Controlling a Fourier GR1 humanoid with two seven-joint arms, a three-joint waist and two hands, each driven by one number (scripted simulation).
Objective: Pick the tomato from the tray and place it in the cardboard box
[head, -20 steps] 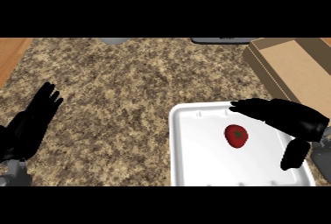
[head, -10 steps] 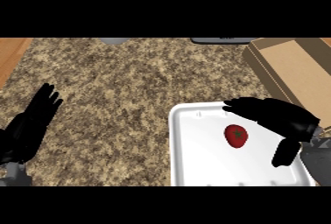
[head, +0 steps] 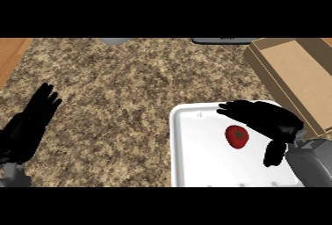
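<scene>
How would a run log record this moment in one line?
right hand: open over small red tomato | white tray: holds tomato | left hand: resting

I'm seeing a red tomato (head: 237, 136) with a green stem on a white tray (head: 194, 149), a tan cardboard box (head: 295, 74) at two o'clock, a speckled brown-and-beige bench (head: 130, 88), and both hands showing black.
</scene>
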